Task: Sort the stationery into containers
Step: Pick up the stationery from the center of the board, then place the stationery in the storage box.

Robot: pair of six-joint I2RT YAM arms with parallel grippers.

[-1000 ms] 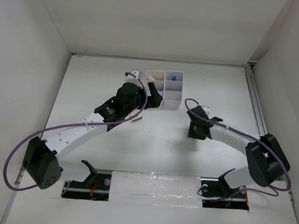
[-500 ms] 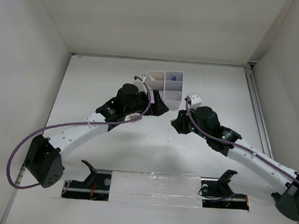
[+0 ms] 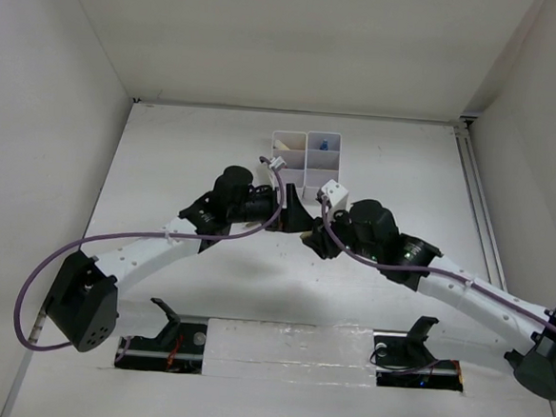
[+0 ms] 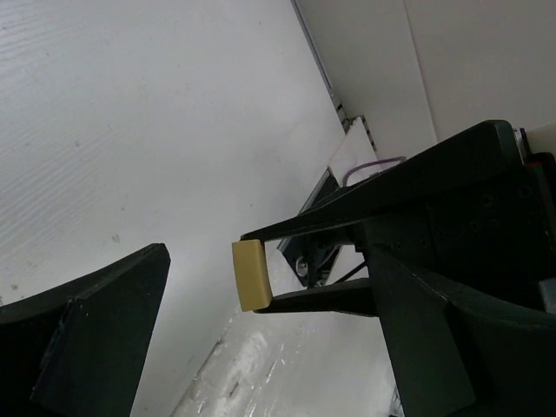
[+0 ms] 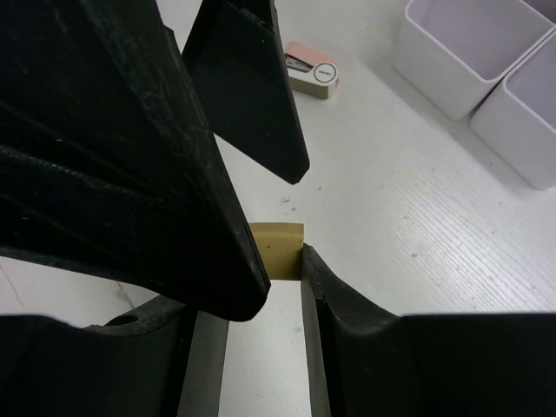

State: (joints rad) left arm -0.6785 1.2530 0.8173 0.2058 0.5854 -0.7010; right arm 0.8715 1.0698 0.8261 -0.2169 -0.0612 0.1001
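The right tool [image 3: 312, 241] has been swung in over the desk [image 3: 167, 163], clenched on an eraser [image 5: 278, 252] just before the containers [image 3: 305, 158]. The left tool [image 3: 295, 214], drawn back from them, is held released, facing it. A handover is probably intended.

- You see the yellow eraser [image 5: 278, 250], a small pale-yellow rectangular block, pinched in the right gripper [image 5: 280, 261]. It is near the containers but apart from them, and it does not touch the table [image 3: 167, 163].
- The containers [image 3: 305, 158] are 1 white plastic block of square open-top compartments, 2 across, standing upright at the far middle of the table.
- The blue-capped bottle [image 3: 324, 145] stands in the far right compartment.
- A small pink item [image 5: 311, 74] with a white end and a round mark lies flat on the table, near the containers and not touching them.
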